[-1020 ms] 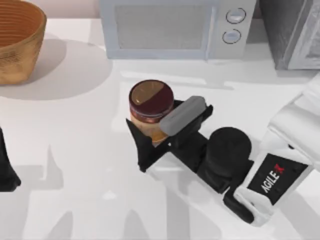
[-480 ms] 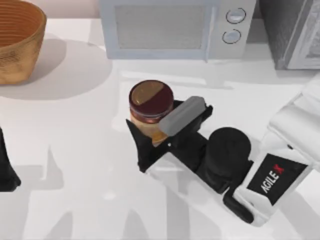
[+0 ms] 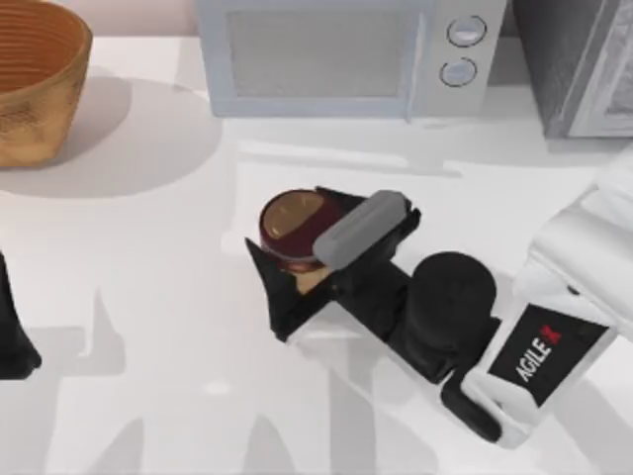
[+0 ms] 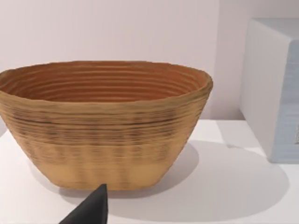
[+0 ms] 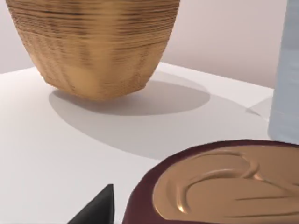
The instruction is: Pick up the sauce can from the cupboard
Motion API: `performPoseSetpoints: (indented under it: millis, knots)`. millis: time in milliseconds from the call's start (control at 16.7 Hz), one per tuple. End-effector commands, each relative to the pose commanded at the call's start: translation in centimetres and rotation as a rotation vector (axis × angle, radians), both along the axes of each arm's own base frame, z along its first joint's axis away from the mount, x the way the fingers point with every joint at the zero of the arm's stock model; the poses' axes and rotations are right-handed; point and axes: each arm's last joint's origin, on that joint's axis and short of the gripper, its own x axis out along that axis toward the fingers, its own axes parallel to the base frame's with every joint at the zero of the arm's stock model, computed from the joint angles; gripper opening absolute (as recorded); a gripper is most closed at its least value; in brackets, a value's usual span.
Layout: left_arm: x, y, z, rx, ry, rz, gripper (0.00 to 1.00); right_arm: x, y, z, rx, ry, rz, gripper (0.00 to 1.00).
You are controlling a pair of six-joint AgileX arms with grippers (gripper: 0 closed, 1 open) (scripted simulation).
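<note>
The sauce can (image 3: pixel 294 228) sits just left of the middle of the top view, out on the white counter (image 3: pixel 148 297) in front of the microwave (image 3: pixel 346 54), well apart from the cupboard (image 3: pixel 574 59) in the upper right corner. The right hand (image 3: pixel 297 255) has its two dark fingers open around the can, one on the far side by the microwave and one on the near side, so the can is between them. In the right wrist view the can's glossy maroon rim and tan embossed top (image 5: pixel 224 186) sit close under the camera, with the basket (image 5: pixel 93 42) beyond.

The can looks rigid and fairly light, a short metal cylinder that should not crush under a firm squeeze. Its smooth wall is probably slippery, so the best hold is low-to-mid on the side, fingers square across the widest line. A grip near the rim could let it tip or slide out.

Compared with half a second ago, the can's top appears smaller and lower in the frame, tucked deeper between the fingers, and less of its tan side shows, while the arm has barely shifted.

The left hand (image 3: pixel 15 336) is parked at the left edge of the top view; I cannot tell its opening
</note>
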Motion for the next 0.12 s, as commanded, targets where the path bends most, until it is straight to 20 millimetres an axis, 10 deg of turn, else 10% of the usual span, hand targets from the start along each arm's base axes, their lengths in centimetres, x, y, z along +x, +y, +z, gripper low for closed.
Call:
performPoseSetpoints:
  millis: [120]
  knots:
    - [0.0, 0.0, 0.0, 0.0, 0.0, 0.0, 1.0, 0.0, 0.0, 0.0, 0.0, 0.0, 0.0, 1.0]
